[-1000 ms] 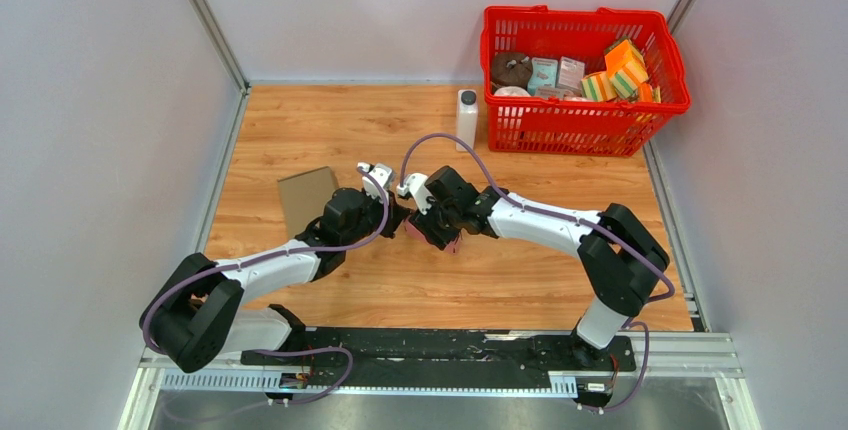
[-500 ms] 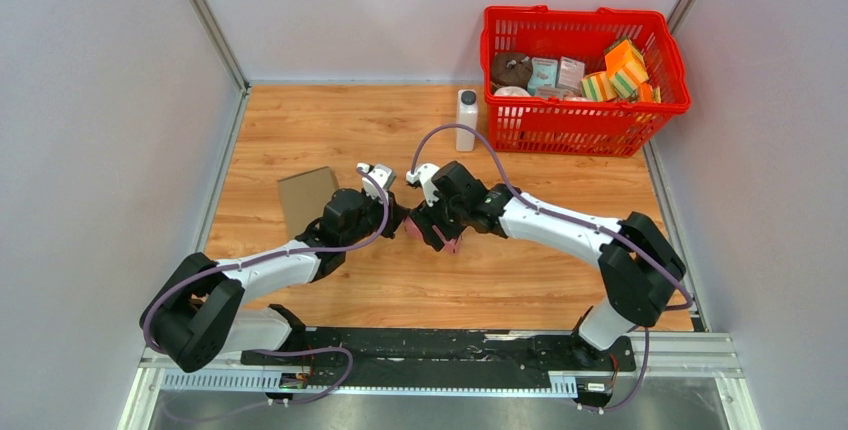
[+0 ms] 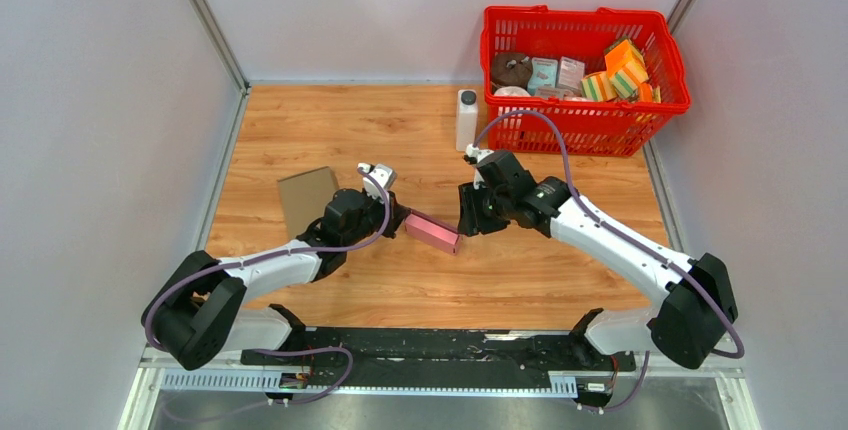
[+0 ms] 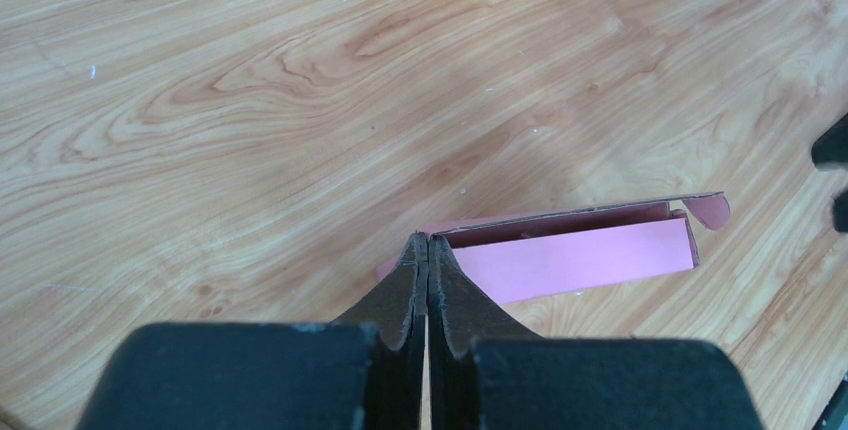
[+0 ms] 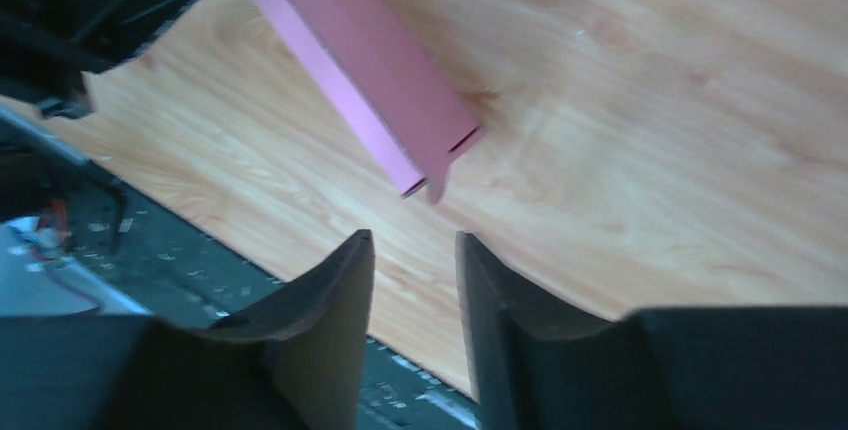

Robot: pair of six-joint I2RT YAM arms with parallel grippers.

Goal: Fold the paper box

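Observation:
A long pink paper box [image 3: 432, 231] lies on the wooden table [image 3: 330, 130] between the two arms. Its far end has a small flap sticking out. My left gripper [image 3: 398, 218] is shut, pinching the box's left end; in the left wrist view the closed jaw tips [image 4: 428, 242] meet at the box [image 4: 580, 255] edge. My right gripper [image 3: 466, 214] is open and empty, just right of the box and apart from it. In the right wrist view the box [image 5: 360, 60] lies beyond the spread fingers [image 5: 345, 280].
A red basket [image 3: 585, 110] with several packets stands at the back right. A white bottle [image 3: 466, 118] stands left of it. A flat brown cardboard sheet [image 3: 306, 198] lies left of my left gripper. The table's near edge shows in the right wrist view.
My right gripper has left the pink box and drawn back to the right, open. The box now shows uncovered. The left arm has stayed in place.

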